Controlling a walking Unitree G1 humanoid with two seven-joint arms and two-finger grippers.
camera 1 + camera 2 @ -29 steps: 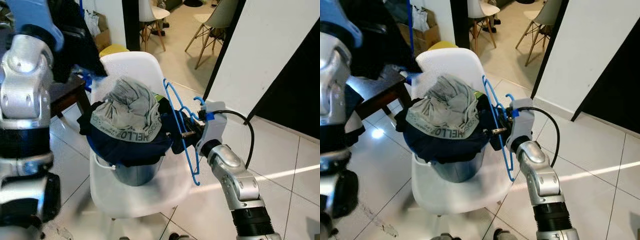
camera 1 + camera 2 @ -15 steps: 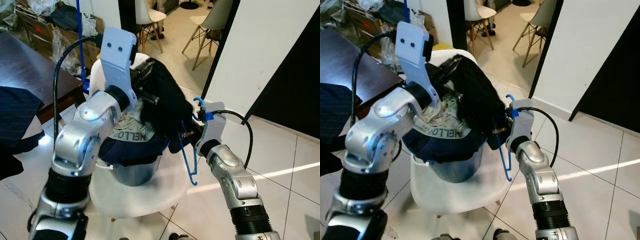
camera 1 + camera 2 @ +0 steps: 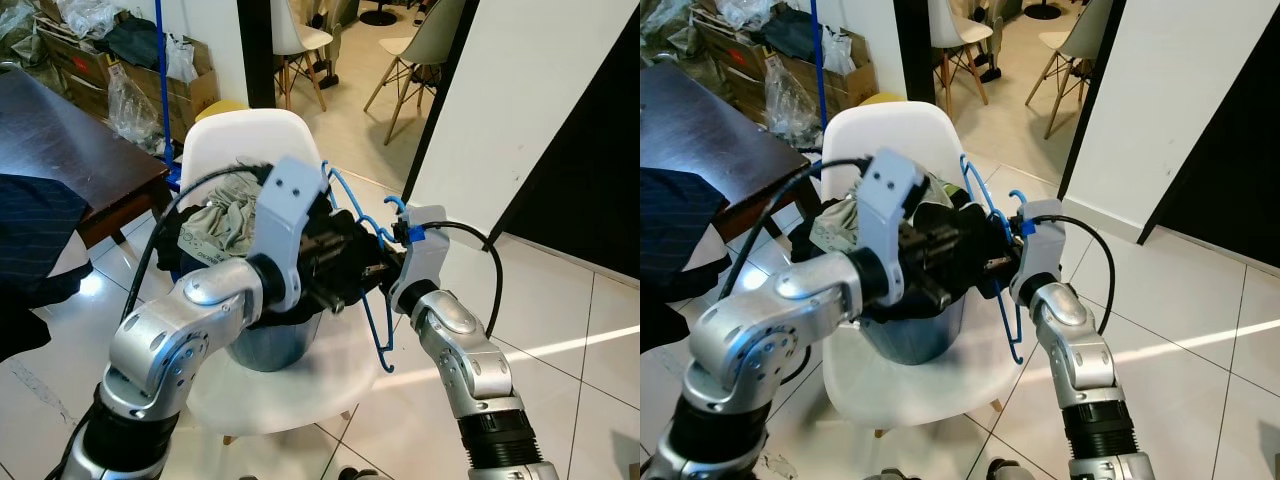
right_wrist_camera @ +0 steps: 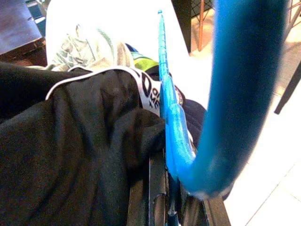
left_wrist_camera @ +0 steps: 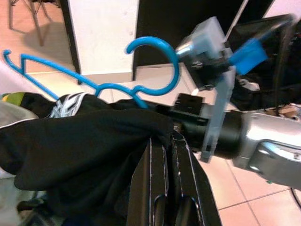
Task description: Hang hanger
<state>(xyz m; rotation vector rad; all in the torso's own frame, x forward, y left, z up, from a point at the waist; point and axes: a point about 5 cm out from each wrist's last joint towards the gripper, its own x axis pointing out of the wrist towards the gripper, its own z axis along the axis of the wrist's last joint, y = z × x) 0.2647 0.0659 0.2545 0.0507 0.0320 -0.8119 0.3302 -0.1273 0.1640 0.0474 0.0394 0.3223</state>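
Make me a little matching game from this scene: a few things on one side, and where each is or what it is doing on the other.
Things:
1. blue hanger
2. black garment
3. bucket
4. left gripper

States:
A. stands on the white chair, full of clothes
B. pinching dark cloth
C. clamped in the right gripper
D. bunched beside the hanger's hook

Pairs: 1-C, 2-D, 3-A, 4-B
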